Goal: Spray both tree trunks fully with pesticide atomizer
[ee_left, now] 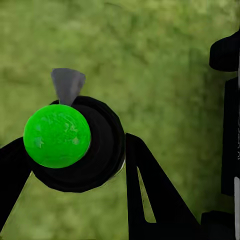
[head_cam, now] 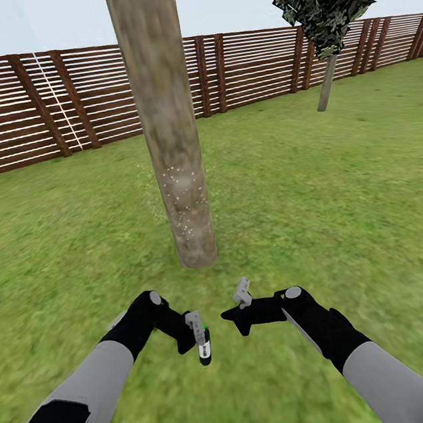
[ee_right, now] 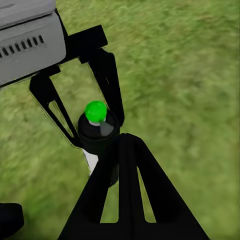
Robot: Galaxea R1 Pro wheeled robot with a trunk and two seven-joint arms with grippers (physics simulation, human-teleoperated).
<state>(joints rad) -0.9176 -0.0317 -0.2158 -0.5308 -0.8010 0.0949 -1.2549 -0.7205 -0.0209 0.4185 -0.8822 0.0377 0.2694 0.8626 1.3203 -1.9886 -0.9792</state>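
A thick, mottled beige-grey tree trunk [head_cam: 171, 143] rises from the lawn straight ahead, with pale spray specks on its lower part. My left gripper [head_cam: 200, 337] is shut on the pesticide atomizer [head_cam: 205, 354], a small black sprayer with a green top, held low over the grass in front of the trunk. In the left wrist view the atomizer [ee_left: 95, 150] sits between the two black fingers [ee_left: 150, 195], its grey nozzle sticking out past the green cap. My right gripper [head_cam: 241, 308] hovers shut just right of it, holding nothing. The right wrist view looks past both closed fingers onto the atomizer [ee_right: 97, 132].
A brown slatted fence [head_cam: 251, 64] runs across the back of the lawn. A second, leaning tree [head_cam: 328, 81] with jagged dark foliage stands far right near the fence. Open grass [head_cam: 345, 206] lies on both sides of the near trunk.
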